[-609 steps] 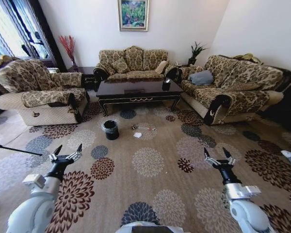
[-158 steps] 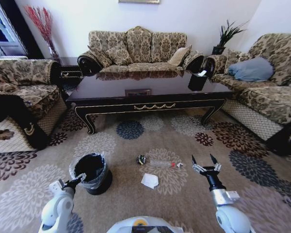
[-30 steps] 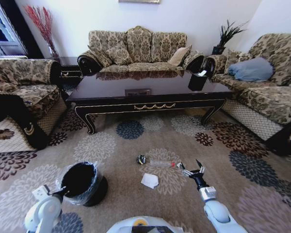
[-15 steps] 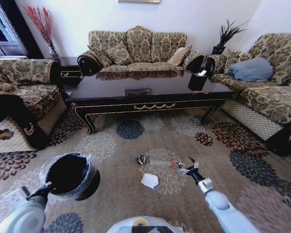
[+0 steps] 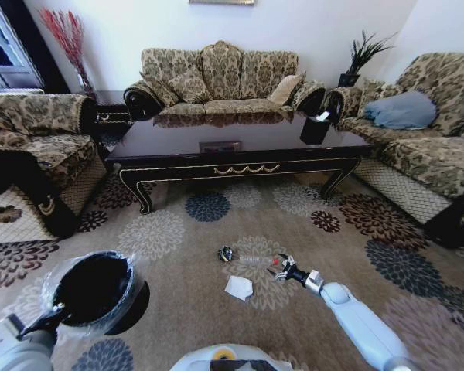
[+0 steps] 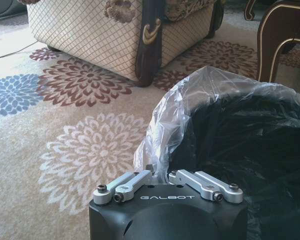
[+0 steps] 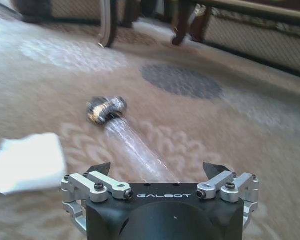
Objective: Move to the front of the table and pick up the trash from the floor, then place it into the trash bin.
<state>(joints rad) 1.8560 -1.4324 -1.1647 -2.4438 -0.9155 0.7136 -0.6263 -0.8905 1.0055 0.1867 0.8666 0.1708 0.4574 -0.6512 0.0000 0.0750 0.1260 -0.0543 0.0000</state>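
The trash lies on the flower-patterned floor point(image 5: 178, 232) in front of the dark table point(image 5: 240, 166): a clear bottle point(image 5: 253, 260), a crumpled white paper point(image 5: 238, 287) and a small dark wrapper point(image 5: 226, 253). My right gripper point(image 5: 281, 270) is low at the bottle's red-cap end. In the right wrist view that gripper point(image 7: 157, 170) is open, one finger on each side of the bottle point(image 7: 132, 142), with the wrapper point(image 7: 106, 109) beyond and the paper point(image 7: 27, 160) beside. My left gripper point(image 6: 160, 175) is shut on the bagged rim of the black trash bin point(image 6: 240, 150), held raised at lower left point(image 5: 93, 287).
Patterned sofas point(image 5: 216, 77) and armchairs point(image 5: 31, 154) ring the table on three sides. A black tissue box point(image 5: 315, 127) stands on the table's right end. Open carpet lies between the trash and the table's front edge.
My left arm has lifted the trash bin off the carpet and drawn it left and nearer to me. My right gripper has dropped and slid left up to the bottle's cap.
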